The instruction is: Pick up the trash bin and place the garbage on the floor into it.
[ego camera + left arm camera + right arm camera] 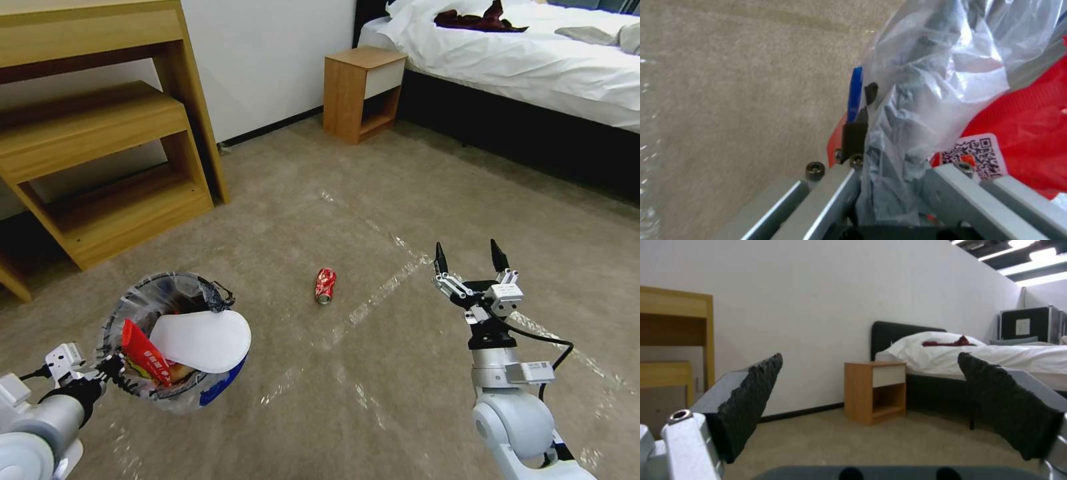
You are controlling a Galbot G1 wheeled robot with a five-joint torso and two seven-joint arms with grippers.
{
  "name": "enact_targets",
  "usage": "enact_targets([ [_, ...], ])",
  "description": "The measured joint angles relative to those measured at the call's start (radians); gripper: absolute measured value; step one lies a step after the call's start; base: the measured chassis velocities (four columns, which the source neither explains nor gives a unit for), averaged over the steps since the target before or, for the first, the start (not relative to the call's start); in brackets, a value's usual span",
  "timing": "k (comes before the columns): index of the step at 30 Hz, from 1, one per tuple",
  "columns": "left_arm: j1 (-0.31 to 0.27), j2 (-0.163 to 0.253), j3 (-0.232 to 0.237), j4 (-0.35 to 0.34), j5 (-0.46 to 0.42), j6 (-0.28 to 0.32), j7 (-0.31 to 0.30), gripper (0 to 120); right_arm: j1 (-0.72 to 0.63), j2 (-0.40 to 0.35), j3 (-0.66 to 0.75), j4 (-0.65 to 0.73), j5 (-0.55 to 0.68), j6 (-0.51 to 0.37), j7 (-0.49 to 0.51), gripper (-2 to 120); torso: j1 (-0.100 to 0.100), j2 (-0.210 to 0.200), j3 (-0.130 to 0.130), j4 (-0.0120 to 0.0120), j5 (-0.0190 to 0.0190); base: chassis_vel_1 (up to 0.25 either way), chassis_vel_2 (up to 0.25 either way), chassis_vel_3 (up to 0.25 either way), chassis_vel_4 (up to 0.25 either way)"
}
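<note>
One crushed red can (325,285) lay on the carpet; one clear-plastic-lined bin (175,393) held one white insole (201,341) and one red wrapper (144,353).

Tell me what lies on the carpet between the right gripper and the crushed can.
Head view: bare floor crossed by a shiny tape strip lies between the open right gripper and the can.

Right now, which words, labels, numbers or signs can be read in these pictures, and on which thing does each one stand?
No text reads clearly.
QR code label on the red wrapper: a code, no letters.
White print on the crushed red can: too small.
Label on the right gripper arm: blurred.
White sign on the black case: blurred.
</note>
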State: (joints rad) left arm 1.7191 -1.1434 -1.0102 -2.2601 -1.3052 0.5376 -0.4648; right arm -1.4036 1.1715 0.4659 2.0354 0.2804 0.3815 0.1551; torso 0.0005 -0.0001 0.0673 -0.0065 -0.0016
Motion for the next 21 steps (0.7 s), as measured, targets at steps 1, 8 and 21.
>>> enact_targets([
  [1, 0.000, 0.000, 0.000, 0.000, 0.001, 0.000, 0.001, 0, 0.002, -0.001, -0.002, -0.002, 0.001, 0.000, 0.000, 100, 0.000, 0.000, 0.000, 0.0001, 0.0003, -0.141, 0.153, 0.134, -0.157],
  [8, -0.003, -0.001, 0.000, 0.006, 0.004, -0.002, 0.002, 0, 0.012, -0.002, -0.012, -0.012, 0.009, 0.000, 0.000, 100, 0.000, 0.000, 0.000, 0.0003, 0.0003, -0.101, 0.112, 0.115, -0.087],
  [21, 0.003, 0.001, 0.001, 0.017, 0.018, -0.007, 0.011, 0, 0.036, -0.023, -0.043, -0.028, 0.079, -0.025, 0.030, 100, 0.000, 0.000, 0.000, 0.0001, 0.0002, -0.055, 0.047, 0.047, -0.049],
])
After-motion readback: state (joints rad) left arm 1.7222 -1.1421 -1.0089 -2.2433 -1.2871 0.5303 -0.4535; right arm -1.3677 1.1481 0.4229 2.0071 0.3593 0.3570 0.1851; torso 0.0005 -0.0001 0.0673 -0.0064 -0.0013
